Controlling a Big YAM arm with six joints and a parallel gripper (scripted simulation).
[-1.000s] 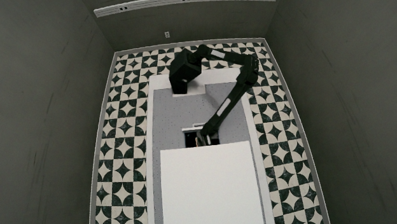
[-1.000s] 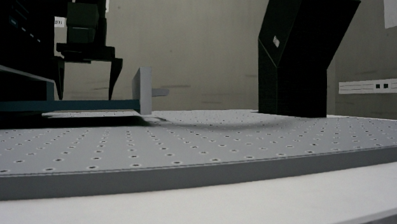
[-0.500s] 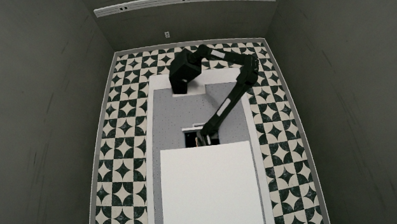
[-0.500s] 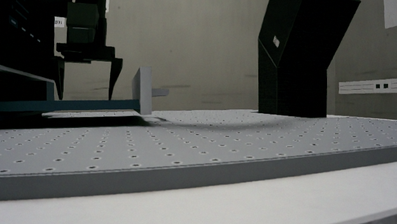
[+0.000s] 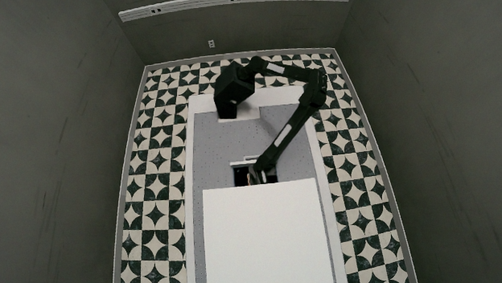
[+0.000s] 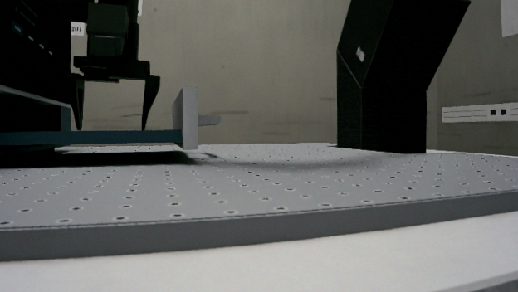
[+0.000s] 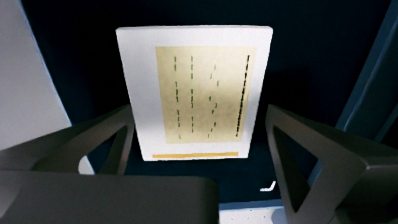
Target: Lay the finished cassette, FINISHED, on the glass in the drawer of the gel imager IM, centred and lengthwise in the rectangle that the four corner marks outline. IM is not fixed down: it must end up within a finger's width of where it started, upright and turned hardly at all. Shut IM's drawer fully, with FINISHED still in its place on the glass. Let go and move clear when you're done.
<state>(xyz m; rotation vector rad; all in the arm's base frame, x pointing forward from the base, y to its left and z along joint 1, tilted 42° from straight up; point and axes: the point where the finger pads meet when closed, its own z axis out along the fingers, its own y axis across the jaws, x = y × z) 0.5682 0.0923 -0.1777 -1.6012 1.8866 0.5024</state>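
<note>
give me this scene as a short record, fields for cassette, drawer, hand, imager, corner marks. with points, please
cassette: white with a tan panel (image 7: 205,95), lying in the drawer
drawer: pulled out, upright pale front (image 6: 190,118) (image 5: 237,163) with a handle
hand: open, pointing down over the drawer, fingertips either side of the cassette (image 6: 111,129) (image 7: 200,112)
imager: pale-topped box (image 5: 265,233), upright
corner marks: one visible (image 7: 268,187), others not made out
centring: cannot tell
</note>
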